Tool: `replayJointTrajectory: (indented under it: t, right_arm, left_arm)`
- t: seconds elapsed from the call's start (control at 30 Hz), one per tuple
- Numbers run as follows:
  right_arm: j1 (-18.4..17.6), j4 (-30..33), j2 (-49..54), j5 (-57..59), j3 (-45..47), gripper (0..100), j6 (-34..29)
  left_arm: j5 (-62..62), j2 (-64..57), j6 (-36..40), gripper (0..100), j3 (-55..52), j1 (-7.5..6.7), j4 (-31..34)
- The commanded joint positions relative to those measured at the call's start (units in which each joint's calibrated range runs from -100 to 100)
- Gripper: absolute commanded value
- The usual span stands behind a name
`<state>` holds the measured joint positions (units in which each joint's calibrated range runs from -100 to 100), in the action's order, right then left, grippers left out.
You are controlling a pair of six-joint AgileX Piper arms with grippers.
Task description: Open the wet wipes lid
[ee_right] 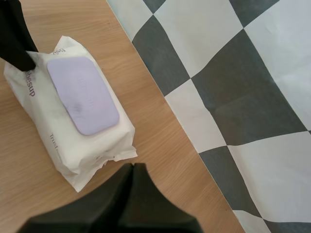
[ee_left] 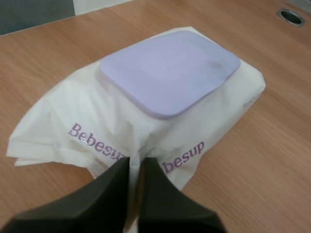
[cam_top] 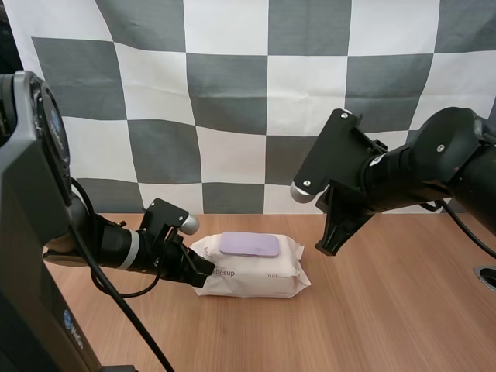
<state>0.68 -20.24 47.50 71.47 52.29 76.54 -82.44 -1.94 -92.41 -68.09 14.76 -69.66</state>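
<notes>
On the wooden bench (cam_top: pixel 387 298), my left end effector (cam_top: pixel 205 275) pinches the soft white wipes pack (cam_top: pixel 260 277), its purple lid (cam_top: pixel 249 245) shut. My right end effector (cam_top: pixel 325 249) hangs closed beside the pack.

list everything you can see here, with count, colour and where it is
wet wipes pack: 1, white with purple lettering, lying on the middle of the table
lid: 1, lilac, flat and closed on top of the pack
table: 1, light wood, under everything
round hole: 1, grey-rimmed, in the table near its right edge
left gripper: 1, black, pinching the film at the pack's left end
right gripper: 1, black, fingers together on nothing, in the air off the pack's right end
</notes>
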Motion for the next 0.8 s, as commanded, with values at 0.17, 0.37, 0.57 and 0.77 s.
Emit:
replayJointTrajectory:
  t: [0.17, 0.37, 0.57, 0.77]
  right_arm:
    - [0.0, -2.1, 0.0, 9.4, 0.0, 0, 13.6]
    - [0.0, -8.2, 0.0, 11.3, 0.3, 0, 23.5]
    - [0.0, -10.2, -2.5, 9.0, 7.5, 0, 23.5]
    - [0.0, -13.8, -6.0, -0.1, 13.5, 0, 23.5]
  left_arm:
    - [-17.4, 0.0, 2.0, 0, 0.1, -0.05, 3.8]
    - [-17.6, 0.0, 3.3, 0, 0.1, -0.05, 4.4]
    - [-17.6, 0.0, 3.6, 0, 0.1, -0.05, 4.5]
    - [-17.6, 0.0, 3.8, 0, 0.1, -0.05, 5.3]
